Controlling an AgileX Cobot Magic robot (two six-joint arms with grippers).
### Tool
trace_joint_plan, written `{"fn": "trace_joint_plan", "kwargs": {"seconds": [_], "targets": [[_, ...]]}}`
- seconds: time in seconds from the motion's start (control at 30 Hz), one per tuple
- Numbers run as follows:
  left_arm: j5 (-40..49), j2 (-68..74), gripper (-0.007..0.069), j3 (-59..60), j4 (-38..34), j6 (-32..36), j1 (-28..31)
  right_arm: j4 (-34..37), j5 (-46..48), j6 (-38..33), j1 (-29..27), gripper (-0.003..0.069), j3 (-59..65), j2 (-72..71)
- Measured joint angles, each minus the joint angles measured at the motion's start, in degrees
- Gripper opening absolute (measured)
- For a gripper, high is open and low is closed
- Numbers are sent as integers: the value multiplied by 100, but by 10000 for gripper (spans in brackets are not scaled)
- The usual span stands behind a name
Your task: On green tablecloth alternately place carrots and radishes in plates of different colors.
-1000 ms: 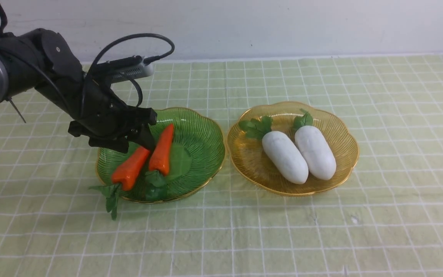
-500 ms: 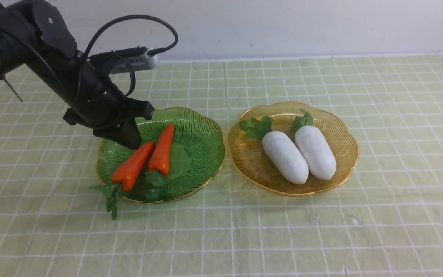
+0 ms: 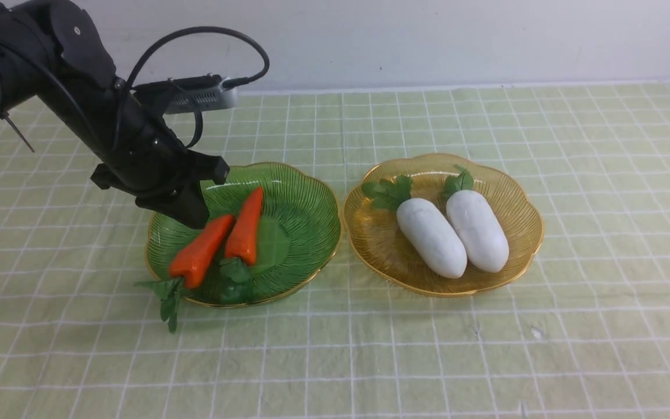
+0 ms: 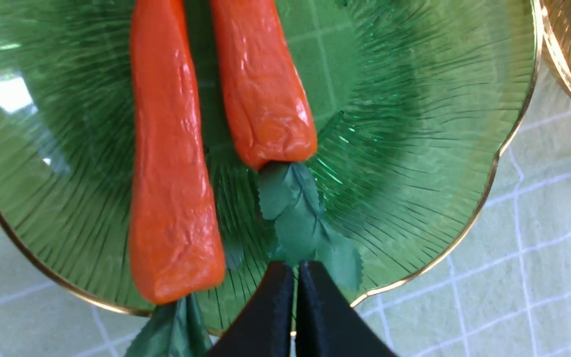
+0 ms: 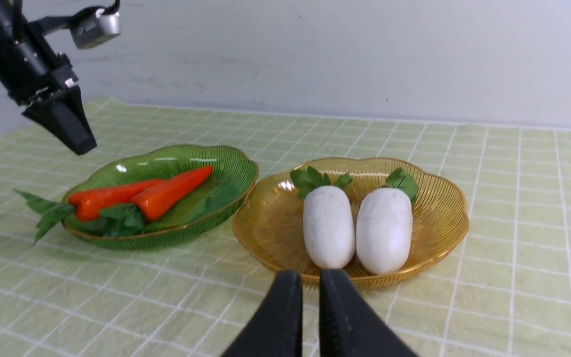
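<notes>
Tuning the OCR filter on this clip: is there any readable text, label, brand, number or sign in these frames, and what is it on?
None can be read.
The green plate, amber plate, carrots, radishes and tablecloth carry no print.
The silver wrist camera housing shows no legible marking; anything on it is too small to tell.
</notes>
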Motion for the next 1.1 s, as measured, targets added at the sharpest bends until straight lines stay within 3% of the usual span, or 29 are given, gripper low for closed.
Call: {"fn": "trace_joint_plan", "kwargs": {"seconds": [0.2, 0.43, 0.6, 0.77, 0.9, 1.1], "targets": [[268, -48, -8, -1007, 7, -58, 0, -126, 175, 0, 0, 43, 259, -164], [305, -341, -8, -1614, -187, -88, 0, -1073, 45, 0, -64, 43, 849, -346], [370, -1154, -8, -1641, -739, -485, -45, -2303, -184, 0, -222, 43, 1134, -358], [439, -2373, -8, -1661, -592, -440, -73, -2537, -403, 0, -571, 43, 1172, -358], [449, -3219, -8, -1326, -184, -372, -73, -2550, -424, 0, -646, 43, 1173, -360], [472, -4265, -8, 192, -129, -335, -73, -2555, -436, 0, -646, 43, 1178, -365]]}}
